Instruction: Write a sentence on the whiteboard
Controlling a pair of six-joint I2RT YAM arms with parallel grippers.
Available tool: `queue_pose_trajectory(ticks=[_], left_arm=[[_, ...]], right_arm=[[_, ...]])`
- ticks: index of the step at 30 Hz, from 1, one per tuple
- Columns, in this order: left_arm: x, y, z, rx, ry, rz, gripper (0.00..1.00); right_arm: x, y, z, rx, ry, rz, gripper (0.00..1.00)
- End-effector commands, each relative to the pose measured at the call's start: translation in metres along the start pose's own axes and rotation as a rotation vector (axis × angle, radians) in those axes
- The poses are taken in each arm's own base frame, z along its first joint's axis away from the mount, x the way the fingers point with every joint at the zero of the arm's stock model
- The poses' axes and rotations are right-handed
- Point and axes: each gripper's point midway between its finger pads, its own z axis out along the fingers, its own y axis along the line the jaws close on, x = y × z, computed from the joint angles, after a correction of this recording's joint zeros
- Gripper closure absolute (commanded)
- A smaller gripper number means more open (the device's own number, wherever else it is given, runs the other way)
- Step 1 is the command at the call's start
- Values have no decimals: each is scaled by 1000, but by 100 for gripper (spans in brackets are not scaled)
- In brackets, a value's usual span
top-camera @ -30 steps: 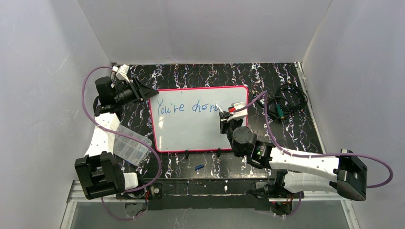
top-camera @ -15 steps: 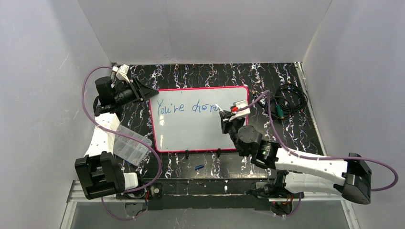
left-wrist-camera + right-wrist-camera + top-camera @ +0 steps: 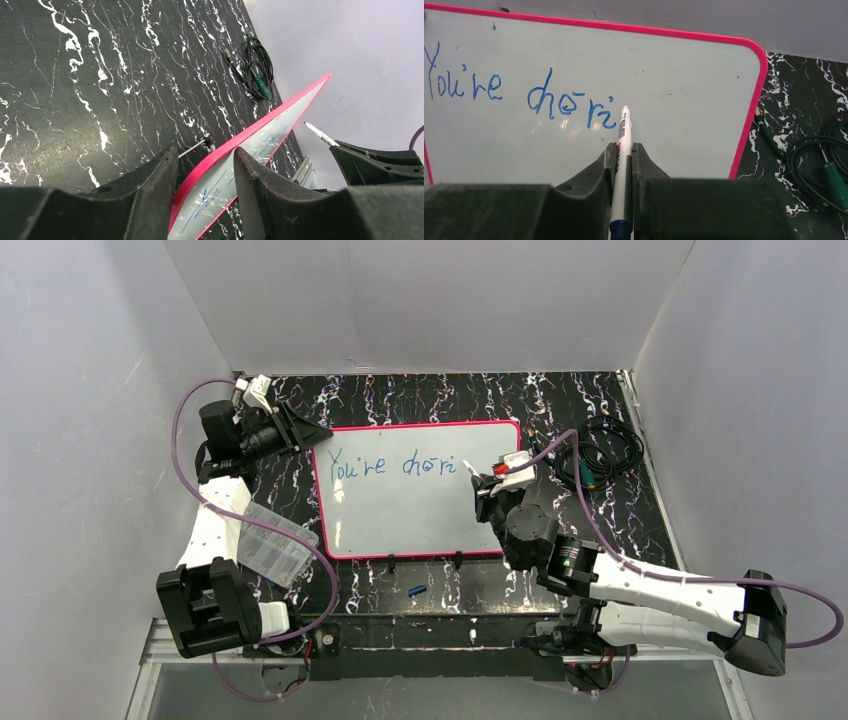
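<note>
Right wrist view: the right gripper [image 3: 624, 150] is closed tight on a white marker [image 3: 625, 127]. The marker's tip sits at or just above the whiteboard [image 3: 684, 70], directly after the last blue letter. The sentence [image 3: 549, 97] reads "You're cheri" across the whiteboard's upper half. The word is unfinished, so the writing looks roughly midway. The left gripper [image 3: 205, 152] straddles the whiteboard's far-left corner with its jaws partly apart around the edge; whether they press it I cannot tell. Next, the tip needs light, even contact and a small step toward the whiteboard's right edge — plenty of blank surface remains there.
</note>
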Motion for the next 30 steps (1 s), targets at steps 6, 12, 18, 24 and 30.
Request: queue_pose_trajectory(ticks=[6, 12, 18, 24, 30], left_arm=[[2, -15, -4, 41, 8, 23, 57], [2, -15, -4, 42, 8, 24, 57], [2, -15, -4, 42, 9, 24, 57], [2, -15, -5, 43, 8, 24, 57], [2, -15, -4, 43, 9, 24, 57]], right_arm=[[-7, -3, 8, 52, -32, 12, 99], [-2, -2, 14, 68, -25, -2, 99], [2, 5, 16, 33, -10, -17, 99], [14, 6, 12, 13, 29, -13, 99], [21, -3, 7, 39, 47, 2, 99]])
